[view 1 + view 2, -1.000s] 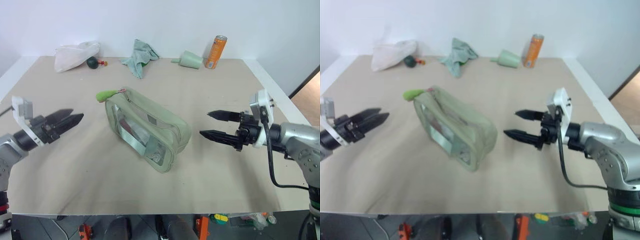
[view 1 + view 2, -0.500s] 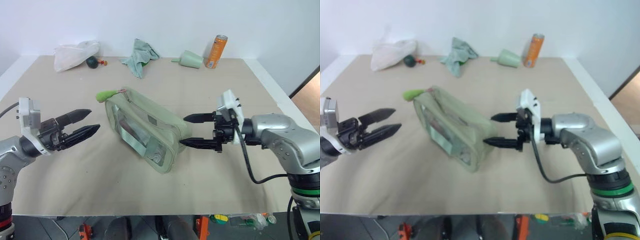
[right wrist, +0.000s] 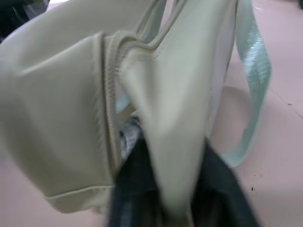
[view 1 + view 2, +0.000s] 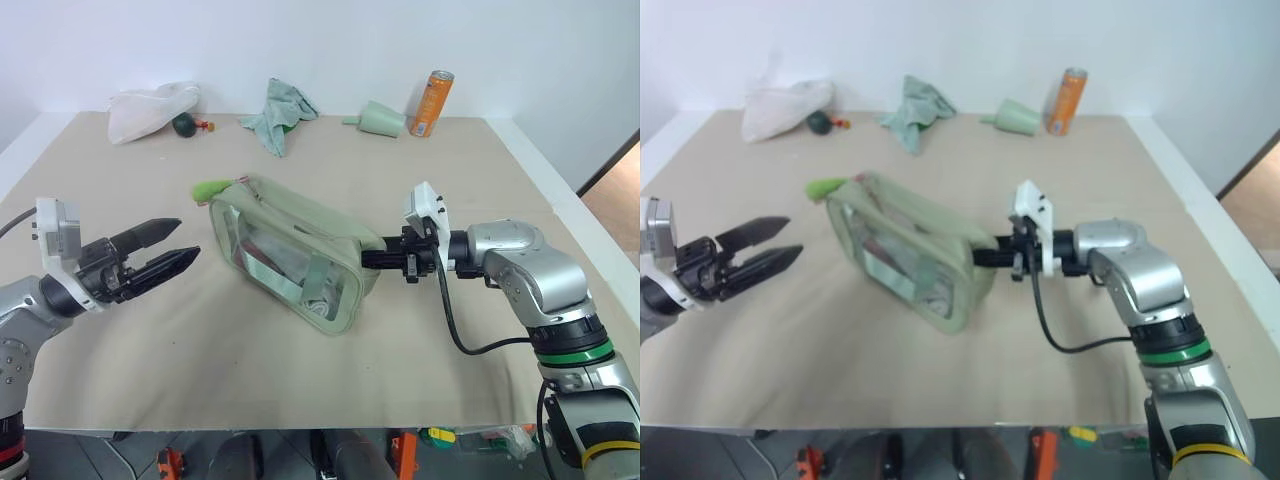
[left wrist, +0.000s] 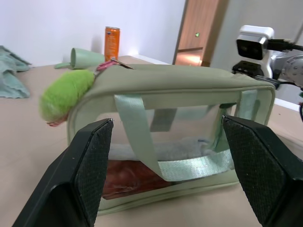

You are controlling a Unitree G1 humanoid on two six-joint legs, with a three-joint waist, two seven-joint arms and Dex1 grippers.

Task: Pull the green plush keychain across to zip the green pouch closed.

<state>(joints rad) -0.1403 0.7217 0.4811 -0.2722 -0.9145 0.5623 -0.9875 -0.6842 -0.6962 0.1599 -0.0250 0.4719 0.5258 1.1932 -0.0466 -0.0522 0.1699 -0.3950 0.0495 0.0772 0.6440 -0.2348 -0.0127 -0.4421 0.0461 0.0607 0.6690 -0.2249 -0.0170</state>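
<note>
Fingers of your left gripper (image 4: 168, 250) stand spread apart and hold nothing, hovering over the table (image 4: 150, 340) at its left side, pointing toward the green pouch (image 4: 290, 255) with a clear gap between them. In your left wrist view the pouch sits framed between the two black fingers (image 5: 90, 161), its clear window and strap facing that camera.

Next comes the green plush keychain (image 4: 211, 190), lying at the pouch's far-left corner, touching the end of the zipper line; you can see its pinkish tag beside it.

The pouch rests near the middle of the table, set at a slant with its long side running from far left to near right.

At the pouch's right end, your right gripper (image 4: 372, 258) has its fingers pressed together on the pouch's fabric; the right wrist view shows a fold of that pale green fabric pinched between them.

Along the far edge lie a white cloth bag (image 4: 150, 108), a dark green ball (image 4: 184, 125), a teal rag (image 4: 280, 112), a pale green cup (image 4: 381, 118) on its side, and an orange can (image 4: 432, 102).
</note>
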